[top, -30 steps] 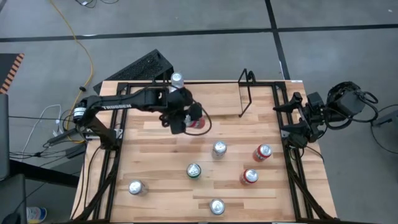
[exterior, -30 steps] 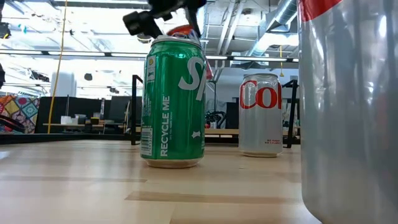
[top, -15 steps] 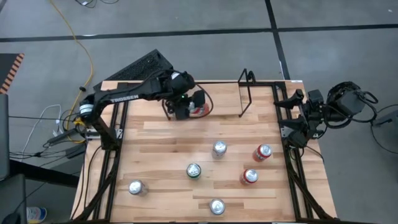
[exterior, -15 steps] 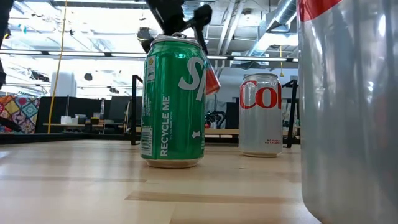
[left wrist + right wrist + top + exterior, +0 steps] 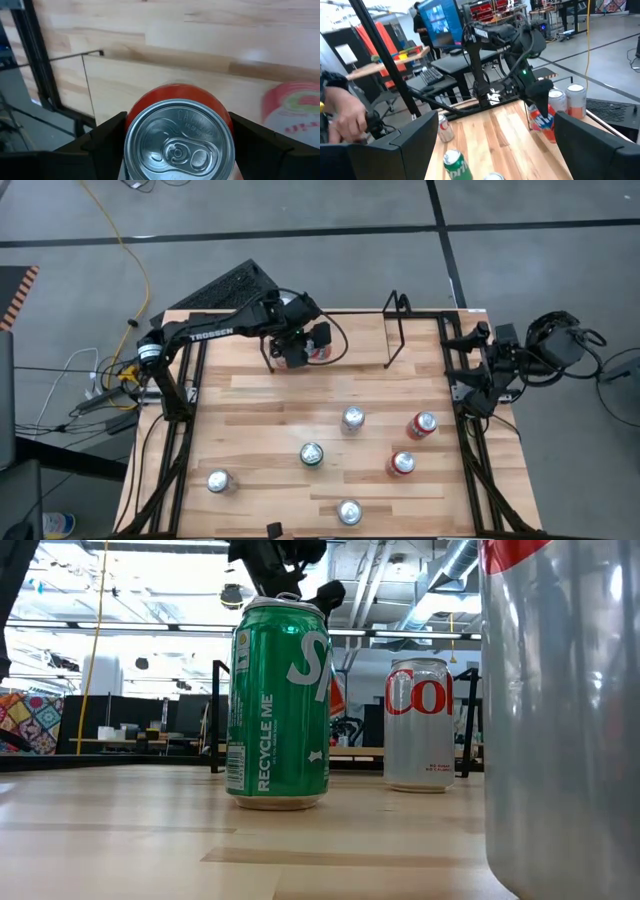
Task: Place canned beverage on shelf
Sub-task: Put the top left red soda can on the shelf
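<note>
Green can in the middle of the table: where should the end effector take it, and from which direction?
Grip the green can around its round side wall, coming straight down from above. It stands upright, lid up, with bare wood all around; its nearest neighbour, the silver can, stands well apart, leaving the fingers room.

A robotics lab: exposed ceiling ducts [image 5: 455, 565], workbenches with monitors [image 5: 439, 22] (one person nearby), concrete floor [image 5: 330, 205].

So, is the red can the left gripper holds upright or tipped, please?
Tipped: the red can leans at a slant between the left gripper fingers.
</note>
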Controlling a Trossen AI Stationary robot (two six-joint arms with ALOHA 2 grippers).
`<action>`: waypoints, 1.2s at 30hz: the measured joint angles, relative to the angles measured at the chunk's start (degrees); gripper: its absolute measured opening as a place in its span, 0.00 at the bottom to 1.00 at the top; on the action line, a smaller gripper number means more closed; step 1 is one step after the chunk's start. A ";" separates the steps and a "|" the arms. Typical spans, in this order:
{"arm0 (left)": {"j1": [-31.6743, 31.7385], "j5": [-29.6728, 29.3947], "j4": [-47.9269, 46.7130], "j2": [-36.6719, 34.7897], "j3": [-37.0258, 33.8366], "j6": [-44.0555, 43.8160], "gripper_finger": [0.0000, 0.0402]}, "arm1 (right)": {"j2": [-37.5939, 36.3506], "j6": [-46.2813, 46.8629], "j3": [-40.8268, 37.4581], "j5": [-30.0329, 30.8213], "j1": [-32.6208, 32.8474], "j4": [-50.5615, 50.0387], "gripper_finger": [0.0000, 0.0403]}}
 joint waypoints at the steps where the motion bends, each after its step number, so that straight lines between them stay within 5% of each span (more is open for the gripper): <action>1: 0.08 -0.02 0.17 0.00 0.27 -0.40 0.70 | -0.02 -0.02 0.00 -0.03 0.00 -0.63 0.92; 14: -0.23 -0.34 -1.81 0.07 1.30 -8.71 0.70 | -0.07 -0.02 0.00 1.31 0.01 -3.21 0.92; 36: -0.12 -0.80 -6.86 1.17 1.33 -8.52 0.70 | -0.09 -2.47 0.00 1.31 0.00 -3.19 0.92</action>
